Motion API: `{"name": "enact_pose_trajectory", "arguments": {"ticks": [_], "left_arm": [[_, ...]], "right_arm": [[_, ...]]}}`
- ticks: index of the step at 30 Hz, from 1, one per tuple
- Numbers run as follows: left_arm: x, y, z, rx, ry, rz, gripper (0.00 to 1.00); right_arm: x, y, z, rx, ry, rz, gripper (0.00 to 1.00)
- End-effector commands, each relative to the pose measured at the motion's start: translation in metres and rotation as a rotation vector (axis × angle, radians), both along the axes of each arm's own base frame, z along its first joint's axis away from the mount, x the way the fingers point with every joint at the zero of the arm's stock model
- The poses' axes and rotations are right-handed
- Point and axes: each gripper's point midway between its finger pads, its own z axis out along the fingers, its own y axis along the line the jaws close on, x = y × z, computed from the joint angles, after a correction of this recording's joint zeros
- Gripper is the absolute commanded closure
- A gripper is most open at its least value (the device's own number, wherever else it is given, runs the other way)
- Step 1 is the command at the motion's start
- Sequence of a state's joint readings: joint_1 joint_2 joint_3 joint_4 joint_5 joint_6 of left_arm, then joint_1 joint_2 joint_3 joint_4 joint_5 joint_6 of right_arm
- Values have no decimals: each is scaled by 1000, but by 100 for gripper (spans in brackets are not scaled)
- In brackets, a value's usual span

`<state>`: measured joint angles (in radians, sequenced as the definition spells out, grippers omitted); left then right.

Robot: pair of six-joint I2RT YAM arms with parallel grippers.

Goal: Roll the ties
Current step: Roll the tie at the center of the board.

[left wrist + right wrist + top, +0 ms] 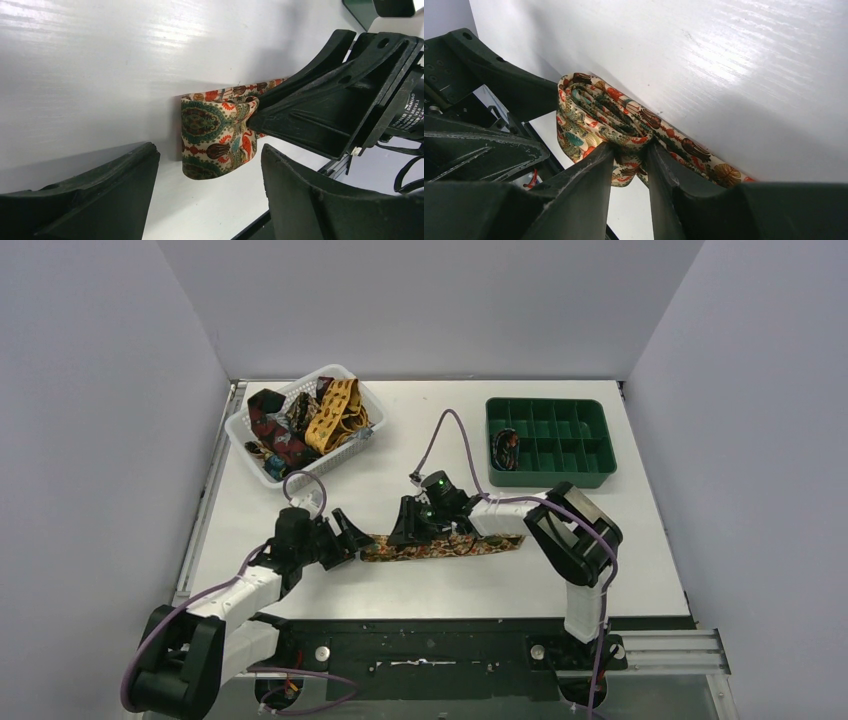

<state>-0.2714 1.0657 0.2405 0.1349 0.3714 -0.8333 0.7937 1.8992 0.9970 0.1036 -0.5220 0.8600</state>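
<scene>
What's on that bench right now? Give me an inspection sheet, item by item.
Surface: white table, no spills seen.
Job's things: patterned tie lying flat, one end coiled; more ties in white basket; one roll in green tray.
Clutter: nothing seen.
Grippers: left gripper open beside the coil; right gripper pinching the coil.
Cables: purple cables looping off both arms.
Surroundings: plain grey walls.

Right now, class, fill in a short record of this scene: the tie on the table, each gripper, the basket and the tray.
tie on table: partly rolled, coil at left end, rest flat
right gripper: shut on the coil
left gripper: open, facing the coil
white basket: loose ties inside
green tray: one coiled tie in its leftmost column
</scene>
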Motion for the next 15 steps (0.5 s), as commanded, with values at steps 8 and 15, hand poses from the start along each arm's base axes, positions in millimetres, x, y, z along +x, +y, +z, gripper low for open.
{"name": "enact_pose_trajectory", "arguments": {"ticks": [8,15], "left_arm": [[3,-3,-5,-24,-12,-8,29],[-8,-4,-23,-13,46,-46,33]], "right_arm": [[0,-6,-13,-18,18,-14,69],[-3,-10,-19,-17,32,-16,70]]}}
